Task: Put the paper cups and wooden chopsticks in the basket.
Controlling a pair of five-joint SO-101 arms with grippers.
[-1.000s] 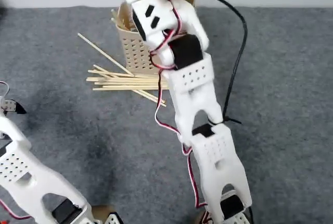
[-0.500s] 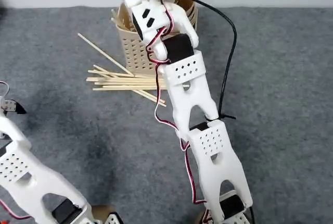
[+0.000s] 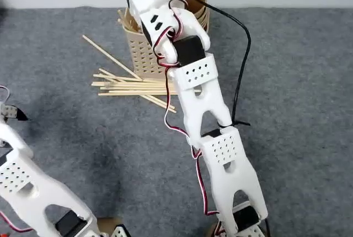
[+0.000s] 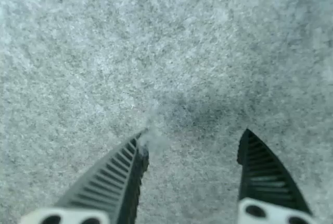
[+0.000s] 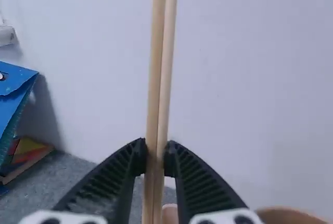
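A cream perforated basket (image 3: 141, 55) stands at the back of the grey carpet, with a brown paper cup (image 3: 199, 6) and some chopsticks in it. A pile of wooden chopsticks (image 3: 129, 85) lies on the carpet in front of and left of the basket. The right arm stretches over the basket. Its gripper (image 5: 154, 162) is shut on a pair of wooden chopsticks (image 5: 161, 57) that stand upright against a white wall. My left gripper (image 4: 192, 148) is open over bare carpet, low at the left of the table.
A blue box (image 5: 15, 114) sits on the floor by the wall in the right wrist view. The left arm's white links (image 3: 33, 187) fill the near-left corner. A black cable (image 3: 242, 55) hangs from the right arm. Open carpet lies to the right.
The right arm's wrist has shifted left and down over the basket. The left arm has not moved.
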